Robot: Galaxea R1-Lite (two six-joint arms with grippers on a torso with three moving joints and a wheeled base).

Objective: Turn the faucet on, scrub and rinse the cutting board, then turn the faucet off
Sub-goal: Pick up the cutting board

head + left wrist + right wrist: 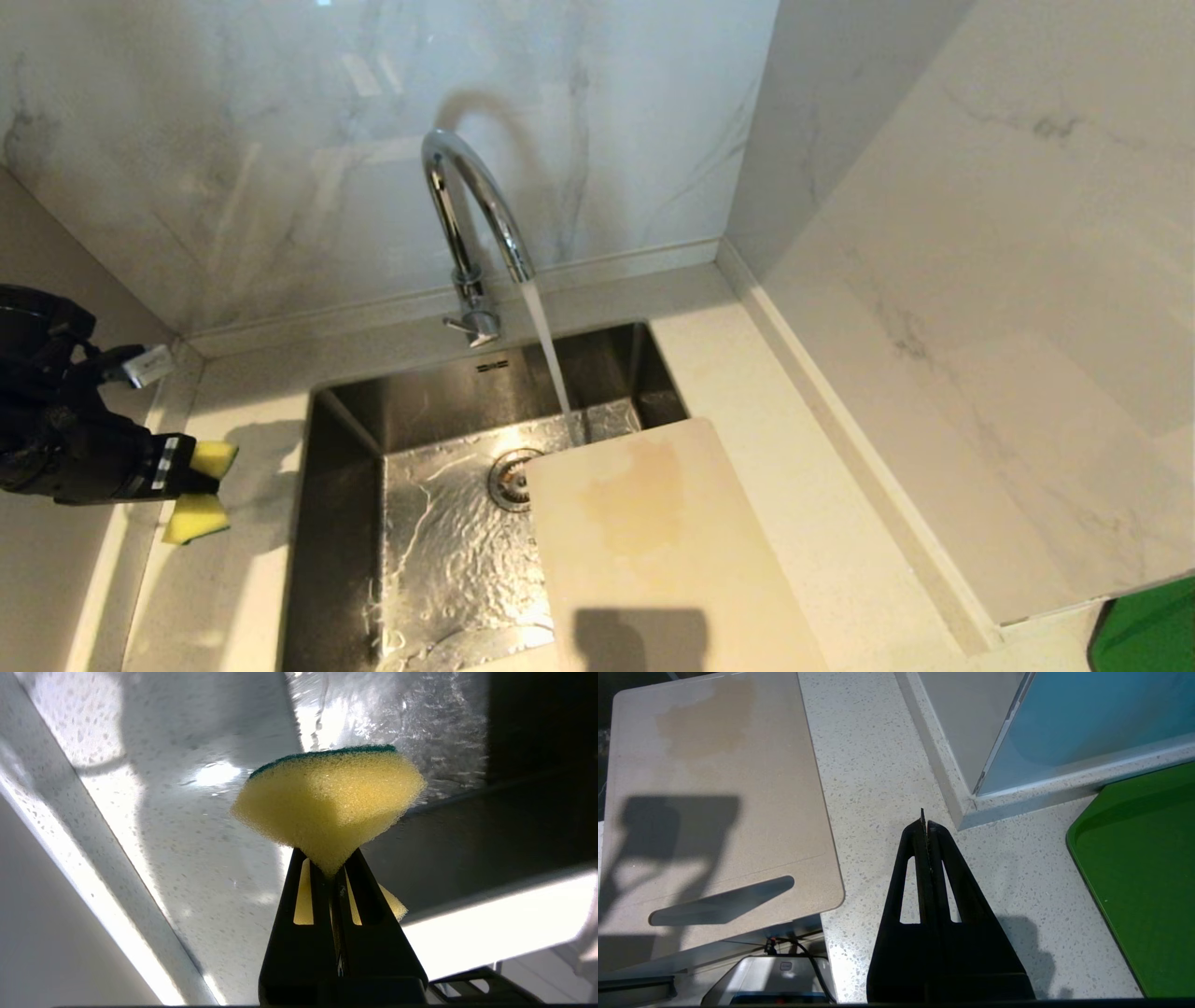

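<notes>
Head view: cutting board [653,541] long axis runs near-to-far, stained end toward faucet [471,215].

Faucet [471,201] running into the sink [355,439] mid-frame, stained cutting board [653,551] lower center, left claw [201,485] pinching a yellow sponge [201,513] far left.

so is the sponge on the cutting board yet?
Apart. The head view shows the left tool holding the sponge over the counter left of the sink, well clear of the cutting board.
</notes>
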